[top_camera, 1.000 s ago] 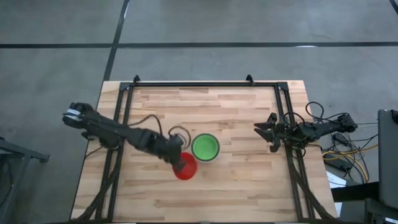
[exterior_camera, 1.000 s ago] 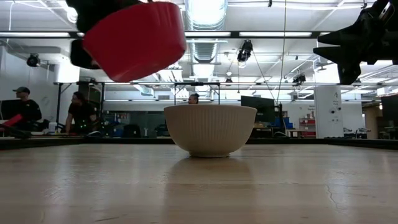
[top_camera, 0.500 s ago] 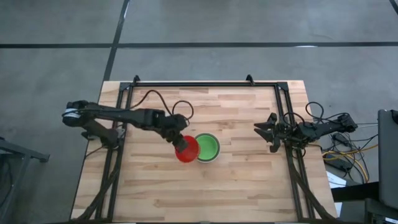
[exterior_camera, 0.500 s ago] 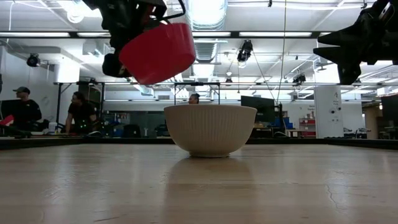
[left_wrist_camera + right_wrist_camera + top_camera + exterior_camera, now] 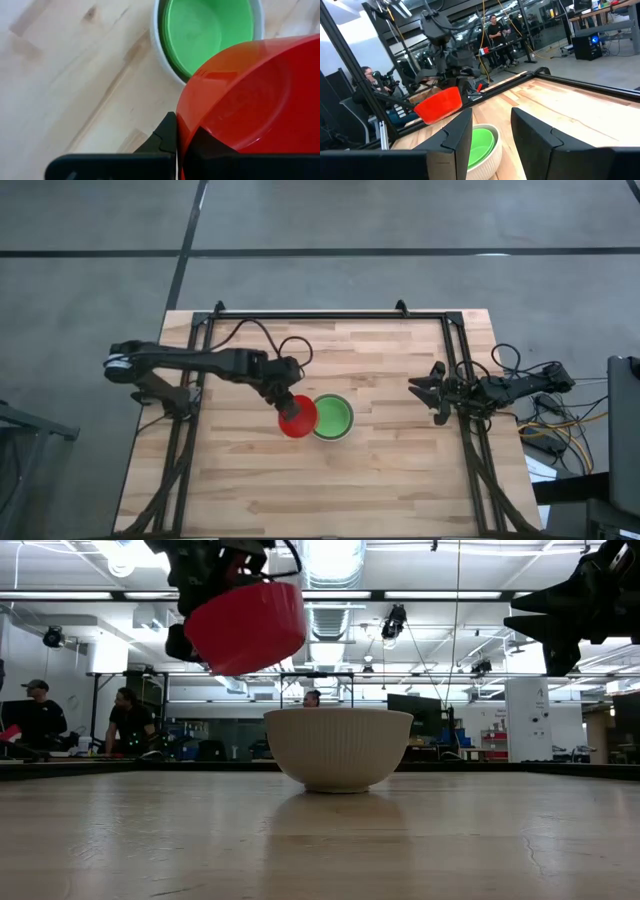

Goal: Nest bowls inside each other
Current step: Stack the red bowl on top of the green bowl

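No label, brand or writing can be read on any of the bowls or on the wooden tabletop.

An off-white bowl with a ribbed outer wall stands upright near the middle of the tabletop. Inside it sits a green bowl; from the wrist views there may be more than one green bowl stacked there, but the rims are too close together to count. The green one fills the off-white bowl nearly to its rim, and nothing else lies inside.

The left gripper holds a red bowl in the air, its jaws clenched on the rim, with one finger outside the wall. The red bowl is tilted and empty. It hangs above the tabletop, beside the off-white bowl on the left arm's side, higher than that bowl's rim. In the high view its edge overlaps the rim of the stack.

The right gripper waits near the right edge of the tabletop, well apart from the bowls, its jaws released and holding nothing.

People sit at desks in the room beyond.
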`<state>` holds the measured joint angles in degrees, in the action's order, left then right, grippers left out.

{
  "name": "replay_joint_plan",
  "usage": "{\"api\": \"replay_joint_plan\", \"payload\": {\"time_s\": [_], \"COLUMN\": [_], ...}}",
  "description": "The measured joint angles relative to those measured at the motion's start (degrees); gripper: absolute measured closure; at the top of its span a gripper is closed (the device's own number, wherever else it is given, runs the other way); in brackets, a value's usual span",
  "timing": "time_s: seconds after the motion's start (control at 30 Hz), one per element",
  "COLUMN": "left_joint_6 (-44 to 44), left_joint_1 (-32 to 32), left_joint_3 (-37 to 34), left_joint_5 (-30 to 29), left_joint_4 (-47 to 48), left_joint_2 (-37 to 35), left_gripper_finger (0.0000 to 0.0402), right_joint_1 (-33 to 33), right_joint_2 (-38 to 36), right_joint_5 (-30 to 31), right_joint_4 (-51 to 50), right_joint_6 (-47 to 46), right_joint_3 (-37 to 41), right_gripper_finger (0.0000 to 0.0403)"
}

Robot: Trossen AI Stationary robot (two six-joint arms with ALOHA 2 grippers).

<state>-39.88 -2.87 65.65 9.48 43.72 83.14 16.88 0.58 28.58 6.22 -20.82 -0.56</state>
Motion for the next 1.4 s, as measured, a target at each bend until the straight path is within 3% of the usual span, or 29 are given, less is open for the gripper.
{"api": "replay_joint_plan", "payload": {"time_s": [0.17,0.4,0.73,0.97,1.4], "left_joint_6": [1.89,6.84,11.7,13.09,11.25], "left_joint_1": [-0.93,-0.88,-1.17,-1.32,-1.54], "left_joint_3": [2.73,12.07,27.06,30.24,29.65], "left_joint_5": [2.84,3.25,2.97,2.5,-4.99], "left_joint_4": [0.23,1.98,13.1,12.73,11.14], "left_joint_2": [4.83,12.4,25.36,28.47,28.47], "left_gripper_finger": [0.0397,0.0397,0.0397,0.0397,0.0397], "right_joint_1": [0.0,0.01,0.01,0.01,0.01], "right_joint_2": [0.0,0.0,0.0,0.0,0.0], "right_joint_5": [0.0,0.0,0.0,0.0,0.0], "right_joint_4": [0.0,0.0,-0.01,0.0,0.0], "right_joint_6": [0.0,0.0,0.0,0.0,0.0], "right_joint_3": [0.0,0.0,0.0,0.0,0.0], "right_gripper_finger": [0.0271,0.0271,0.0271,0.0271,0.0271]}}
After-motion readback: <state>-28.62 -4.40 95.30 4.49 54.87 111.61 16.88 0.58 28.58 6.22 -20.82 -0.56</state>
